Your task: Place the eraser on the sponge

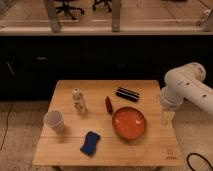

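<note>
The eraser [127, 93], a black oblong block, lies on the far right part of the wooden table [150, 150]. The blue sponge [90, 143] rests flat near the table's front edge, left of centre. My gripper [167, 118] hangs pointing down from the white arm [186, 87] over the table's right edge, right of the orange bowl. It sits about a hand's width to the right of and nearer than the eraser, and far from the sponge. Nothing shows between its tips.
An orange bowl [129, 123] sits between the gripper and the sponge. A small dark red object [108, 104] lies at mid-table, a small bottle [78, 100] stands left of it, and a white cup [54, 121] stands at the left. Dark cabinets run behind.
</note>
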